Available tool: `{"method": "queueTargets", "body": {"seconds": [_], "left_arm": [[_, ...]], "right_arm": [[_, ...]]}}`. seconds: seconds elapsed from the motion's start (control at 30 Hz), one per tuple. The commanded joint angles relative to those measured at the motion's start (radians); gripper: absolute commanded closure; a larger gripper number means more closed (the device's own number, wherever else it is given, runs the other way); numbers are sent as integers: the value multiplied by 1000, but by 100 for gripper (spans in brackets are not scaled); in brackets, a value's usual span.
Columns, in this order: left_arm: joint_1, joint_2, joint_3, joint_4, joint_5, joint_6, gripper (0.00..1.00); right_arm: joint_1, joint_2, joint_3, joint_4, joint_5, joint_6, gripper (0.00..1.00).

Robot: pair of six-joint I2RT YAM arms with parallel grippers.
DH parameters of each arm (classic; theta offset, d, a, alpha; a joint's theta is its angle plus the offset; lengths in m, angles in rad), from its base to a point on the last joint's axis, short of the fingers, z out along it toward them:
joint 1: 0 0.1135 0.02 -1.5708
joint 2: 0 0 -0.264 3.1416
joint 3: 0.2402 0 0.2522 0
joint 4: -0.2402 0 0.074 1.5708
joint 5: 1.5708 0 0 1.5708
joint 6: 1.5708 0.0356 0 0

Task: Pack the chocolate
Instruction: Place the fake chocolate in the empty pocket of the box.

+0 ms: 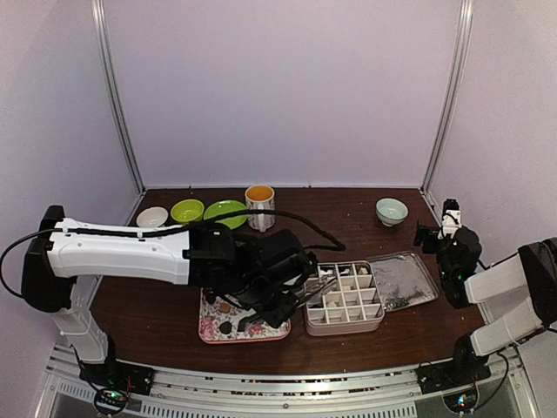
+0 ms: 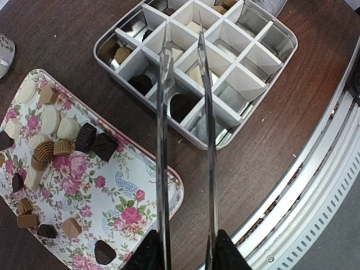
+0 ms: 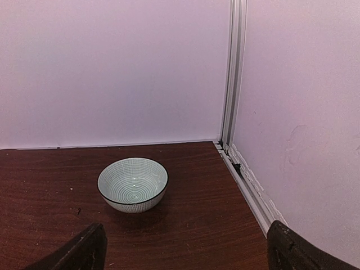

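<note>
Left wrist | L hand (image 2: 185, 253) grips tongs (image 2: 163, 140) above box (image 2: 274, 40) | R hand (image 3: 188, 247) spread

Tray (image 2: 95, 208): white, with pink roses, green leaves and blue paisley.
Chocolates (image 2: 86, 138): dark brown, tan, white.
Box (image 2: 287, 35): silver metal, white dividers.
Tongs (image 2: 163, 112): shiny silver.
Table (image 2: 270, 152): dark brown wood.
Lined bowl (image 3: 133, 184): pale green-white, fine grid outside, rings inside, dark rim.
Mug (image 1: 259, 209): cream, orange inside.
Green bowl (image 1: 186, 211), plate (image 1: 224, 212): lime green.
Walls (image 3: 112, 67): pale lilac.
</note>
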Motion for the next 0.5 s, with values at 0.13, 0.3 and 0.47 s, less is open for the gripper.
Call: {"method": "queueTargets", "body": {"seconds": [0.13, 0.3, 0.47], "left_arm": [[-4, -87, -50, -12, -56, -17, 69], [-3, -109, -67, -20, -87, -22, 70], [-4, -120, -68, -49, -126, -33, 70]], "right_arm": [[-5, 3, 14, 1, 3, 1, 0], [-5, 2, 13, 0, 3, 1, 0], [-5, 2, 14, 0, 2, 1, 0]]}}
